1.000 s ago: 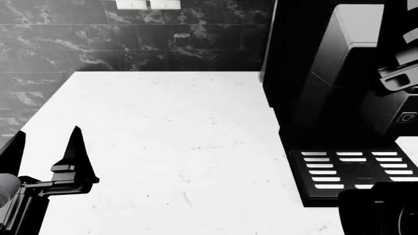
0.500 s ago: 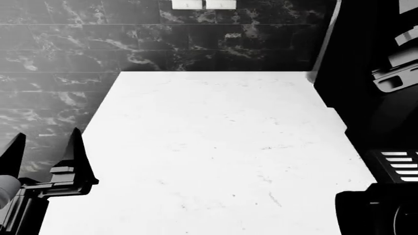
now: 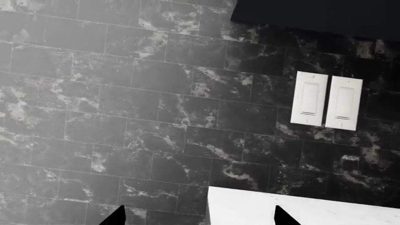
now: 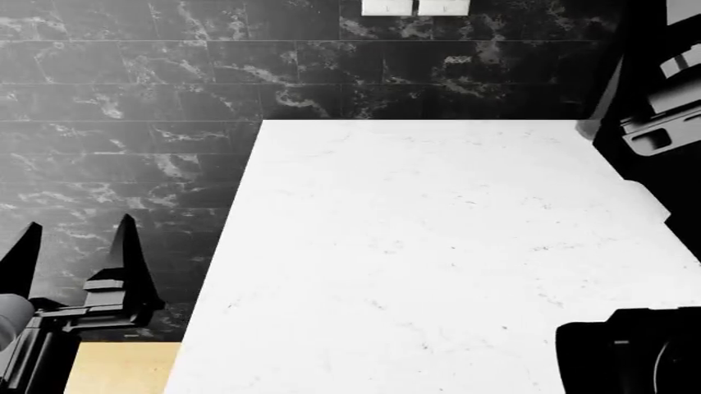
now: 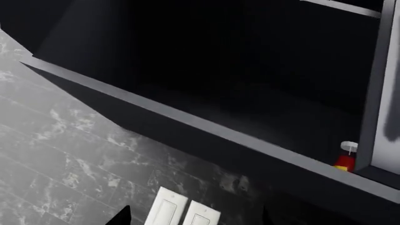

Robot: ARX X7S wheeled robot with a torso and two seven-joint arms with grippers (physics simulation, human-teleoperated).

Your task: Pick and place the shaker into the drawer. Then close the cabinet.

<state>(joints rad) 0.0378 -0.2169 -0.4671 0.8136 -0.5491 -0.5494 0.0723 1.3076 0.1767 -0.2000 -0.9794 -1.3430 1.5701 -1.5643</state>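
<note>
The shaker and the drawer are out of view in every frame; the cabinet shows in the right wrist view. My left gripper [image 4: 75, 254] hangs open at the lower left of the head view, off the counter's left end, with nothing between its black pointed fingers. In the left wrist view the left gripper [image 3: 200, 218] shows only two fingertips, set wide apart, in front of the black marble wall. My right gripper [image 5: 194, 218] is also open and empty, raised and facing the wall switches [image 5: 184, 213].
A white stone countertop [image 4: 438, 246] runs to the black marble wall [image 4: 164, 82]; wooden floor [image 4: 121, 369] shows past its left end. A dark appliance [image 4: 679, 189] stands at the right edge. A red bottle with a white cap [image 5: 344, 161] stands in a dark upper shelf.
The head view has swung left: counter, wall and switches slid right, the dark appliance is almost out of view, and floor now shows at lower left. Both grippers keep their places in it.
</note>
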